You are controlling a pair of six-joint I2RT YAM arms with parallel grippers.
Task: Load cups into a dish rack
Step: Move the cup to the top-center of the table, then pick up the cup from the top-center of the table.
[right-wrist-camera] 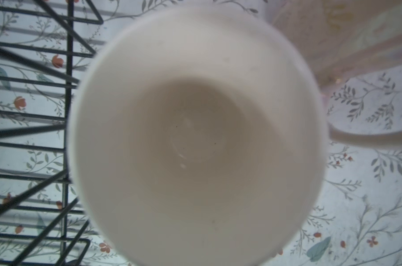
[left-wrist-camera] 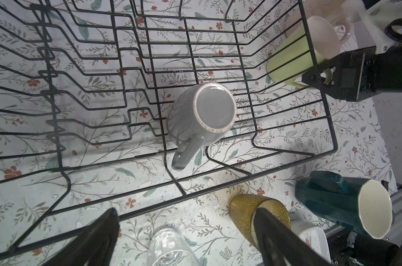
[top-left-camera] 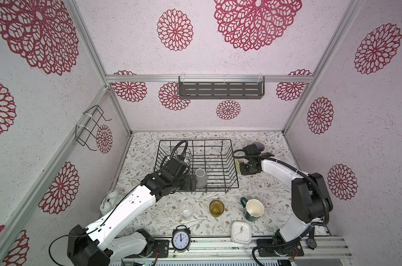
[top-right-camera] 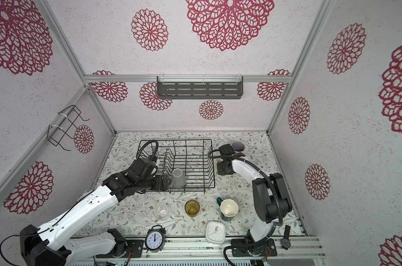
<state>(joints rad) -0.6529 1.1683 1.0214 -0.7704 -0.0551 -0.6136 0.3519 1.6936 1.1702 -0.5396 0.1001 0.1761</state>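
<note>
Floral-print surface (top-left-camera: 158,221) is carrying a large black wire dish rack (top-left-camera: 196,140); a grey ceramic mug (top-left-camera: 201,177) is sitting upside down inside, near the front wall. Left tool (left-wrist-camera: 186,214) is hanging beside it, fingers wide apart, gripping nothing. Right tool (left-wrist-camera: 318,77) is hanging at a yellow-green ceramic mug (left-wrist-camera: 294,57) just outside the rack's right wall; apart or clamped, cannot tell.

A grey mug (top-left-camera: 200,177) stands upside down inside the black wire dish rack (top-left-camera: 195,139), near its front edge. A yellow-green mug (left-wrist-camera: 294,57) is just outside its right wall, with a pink mug (top-right-camera: 238,145) beyond. A clear glass (top-left-camera: 185,210), an amber tumbler (top-left-camera: 216,208) and a dark teal mug (top-left-camera: 254,208) stand upright in front.
</note>
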